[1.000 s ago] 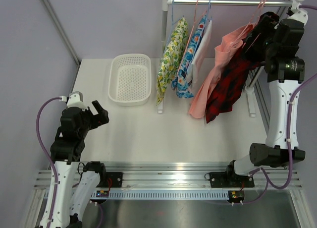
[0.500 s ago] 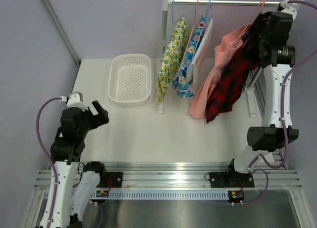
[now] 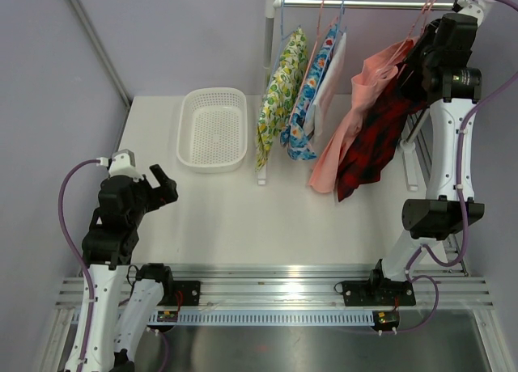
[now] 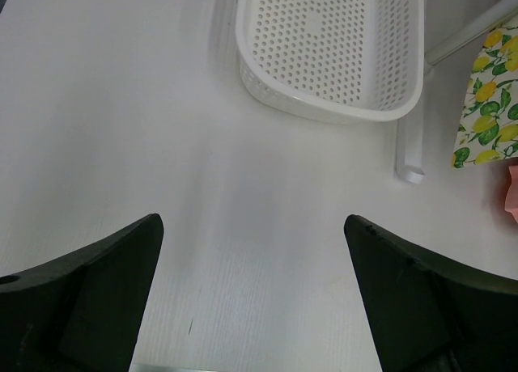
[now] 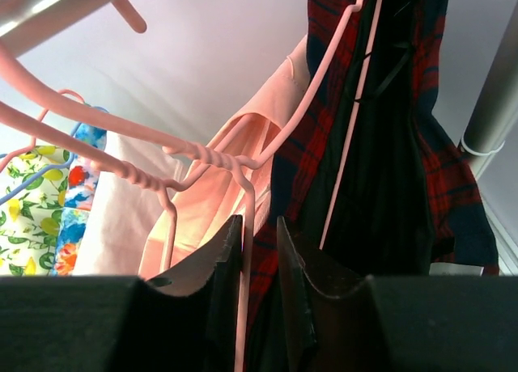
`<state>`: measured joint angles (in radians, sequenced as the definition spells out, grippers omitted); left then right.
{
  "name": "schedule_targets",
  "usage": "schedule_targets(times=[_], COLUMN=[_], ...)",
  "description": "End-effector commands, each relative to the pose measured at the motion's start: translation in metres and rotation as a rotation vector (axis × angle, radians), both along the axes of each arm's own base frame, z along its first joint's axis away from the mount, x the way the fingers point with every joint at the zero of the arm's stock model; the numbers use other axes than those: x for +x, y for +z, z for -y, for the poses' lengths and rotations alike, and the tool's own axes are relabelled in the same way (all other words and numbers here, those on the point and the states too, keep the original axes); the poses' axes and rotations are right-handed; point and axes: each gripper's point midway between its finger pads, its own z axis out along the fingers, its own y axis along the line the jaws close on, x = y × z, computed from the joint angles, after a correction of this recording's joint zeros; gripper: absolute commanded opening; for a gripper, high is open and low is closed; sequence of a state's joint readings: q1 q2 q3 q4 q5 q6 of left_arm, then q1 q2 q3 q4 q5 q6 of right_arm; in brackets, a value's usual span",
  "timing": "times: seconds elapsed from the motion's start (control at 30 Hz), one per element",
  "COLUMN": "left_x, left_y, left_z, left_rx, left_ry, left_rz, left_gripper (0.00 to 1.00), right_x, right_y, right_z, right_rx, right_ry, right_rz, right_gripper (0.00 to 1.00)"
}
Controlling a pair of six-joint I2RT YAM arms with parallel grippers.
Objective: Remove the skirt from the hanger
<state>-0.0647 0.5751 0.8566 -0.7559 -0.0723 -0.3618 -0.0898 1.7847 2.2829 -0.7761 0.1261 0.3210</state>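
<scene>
A red and dark plaid skirt (image 3: 368,145) (image 5: 441,186) hangs from a pink wire hanger (image 5: 247,202) at the right end of the rail (image 3: 364,3), beside a pink garment (image 3: 356,105). My right gripper (image 3: 421,52) (image 5: 259,220) is raised to the hanger just under its twisted neck. Its jaws stand narrowly apart around the hanger's wire: the wire lies against the left finger and a thin gap shows on the other side. My left gripper (image 3: 162,182) (image 4: 252,218) hovers wide open above the bare table at the left, holding nothing.
A white perforated basket (image 3: 212,158) (image 4: 324,109) sits at the back left of the table. A lemon-print garment (image 3: 283,97) and a blue floral one (image 3: 312,97) hang further left on the rail. The rack's right post (image 5: 494,105) stands close to the right gripper.
The right arm has moved in to the hanger's neck, and its jaws have narrowed from wide open to a slim gap around the wire. The left arm has not moved.
</scene>
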Motion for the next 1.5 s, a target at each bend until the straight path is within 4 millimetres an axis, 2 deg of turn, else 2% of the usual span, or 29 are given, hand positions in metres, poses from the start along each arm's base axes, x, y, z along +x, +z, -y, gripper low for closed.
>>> schedule_targets(times=[0.0, 0.03, 0.1, 0.13, 0.2, 0.3, 0.4, 0.43, 0.5, 0.53, 0.6, 0.7, 0.77, 0.83, 0.87, 0.9, 1.03, 1.07, 1.13, 1.17, 1.2, 1.23, 1.27, 1.3, 1.33, 1.37, 1.4, 1.43, 1.47], left_x=[0.004, 0.004, 0.004, 0.004, 0.004, 0.003, 0.003, 0.002, 0.001, 0.001, -0.002, -0.007, -0.004, -0.002, -0.001, 0.009, 0.032, 0.033, 0.029, 0.023, 0.004, 0.000, -0.007, -0.030, -0.038, -0.067, -0.063, -0.066, -0.084], left_y=[0.004, 0.005, 0.005, 0.004, 0.004, 0.003, 0.009, 0.012, 0.023, 0.029, 0.039, 0.073, 0.107, 0.129, 0.152, 0.155, 0.205, 0.213, 0.234, 0.237, 0.238, 0.232, 0.224, 0.219, 0.210, 0.190, 0.180, 0.176, 0.172], left_z=[0.001, 0.001, 0.001, 0.001, 0.000, -0.002, -0.001, 0.002, 0.009, 0.012, 0.023, 0.035, 0.041, 0.053, 0.057, 0.066, 0.088, 0.097, 0.138, 0.155, 0.189, 0.211, 0.232, 0.265, 0.287, 0.330, 0.347, 0.375, 0.396], left_rx=[0.013, 0.013, 0.013, 0.014, 0.014, 0.017, 0.020, 0.015, 0.007, 0.001, -0.017, -0.040, -0.041, -0.049, -0.047, -0.056, -0.052, -0.062, -0.137, -0.164, -0.199, -0.211, -0.215, -0.225, -0.213, -0.199, -0.144, -0.099, -0.080], left_ry=[-0.017, -0.017, -0.017, -0.016, -0.012, 0.001, -0.007, -0.027, -0.068, -0.085, -0.144, -0.202, -0.232, -0.303, -0.327, -0.369, -0.465, -0.507, -0.676, -0.743, -0.858, -0.910, -0.952, -1.023, -1.060, -1.173, -1.123, -1.131, -1.154], left_rz=[0.031, 0.032, 0.032, 0.029, 0.029, 0.025, 0.046, 0.059, 0.117, 0.140, 0.173, 0.263, 0.315, 0.339, 0.377, 0.362, 0.430, 0.435, 0.446, 0.454, 0.459, 0.469, 0.458, 0.449, 0.426, 0.367, 0.355, 0.356, 0.349], left_gripper=[0.98, 0.99, 0.99, 0.99, 0.99, 0.99, 0.99, 0.99, 0.99, 0.99, 0.99, 0.99, 0.99, 0.99, 0.99, 0.99, 0.99, 0.99, 0.99, 0.99, 0.99, 0.99, 0.99, 0.99, 0.99, 0.99, 0.99, 0.99, 0.99], right_x=[0.000, 0.001, 0.002, 0.003, 0.003, -0.003, -0.025, -0.040, -0.060, -0.081, -0.111, -0.137, -0.145, -0.149, -0.151, -0.153, -0.161, -0.163, -0.172, -0.172, -0.182, -0.185, -0.182, -0.193, -0.196, -0.196, -0.202, -0.204, -0.210], right_y=[0.011, 0.009, 0.007, 0.006, 0.007, 0.016, 0.038, 0.055, 0.068, 0.087, 0.107, 0.125, 0.130, 0.130, 0.132, 0.129, 0.129, 0.127, 0.125, 0.117, 0.118, 0.115, 0.104, 0.105, 0.102, 0.095, 0.095, 0.094, 0.094], right_z=[-0.003, -0.005, -0.006, -0.007, -0.008, -0.010, -0.010, -0.010, -0.008, -0.006, -0.006, -0.009, -0.011, -0.015, -0.017, -0.019, -0.021, -0.021, -0.023, -0.026, -0.029, -0.032, -0.035, -0.036, -0.037, -0.038, -0.038, -0.038, -0.038], right_rx=[0.000, 0.004, 0.008, 0.009, 0.014, 0.009, -0.002, -0.008, -0.024, -0.034, -0.051, -0.066, -0.061, -0.053, -0.041, -0.035, -0.030, -0.029, -0.015, 0.006, 0.017, 0.040, 0.052, 0.057, 0.074, 0.077, 0.081, 0.083, 0.079], right_ry=[0.021, 0.030, 0.037, 0.041, 0.043, 0.056, 0.047, 0.042, 0.024, 0.003, -0.013, -0.005, -0.003, 0.018, 0.023, 0.033, 0.039, 0.039, 0.040, 0.050, 0.059, 0.063, 0.080, 0.080, 0.079, 0.081, 0.080, 0.077, 0.074], right_rz=[0.029, 0.027, 0.024, 0.021, 0.022, 0.041, 0.081, 0.117, 0.143, 0.193, 0.253, 0.306, 0.320, 0.319, 0.323, 0.310, 0.313, 0.307, 0.300, 0.282, 0.293, 0.295, 0.278, 0.296, 0.296, 0.279, 0.281, 0.277, 0.275], right_gripper=[0.31, 0.31, 0.24, 0.19, 0.00, 0.00, 0.00, 0.00, 0.00, 0.00, 0.00, 0.00, 0.00, 0.00, 0.00, 0.00, 0.00, 0.00, 0.00, 0.00, 0.00, 0.00, 0.00, 0.00, 0.00, 0.00, 0.00, 0.00, 0.00])
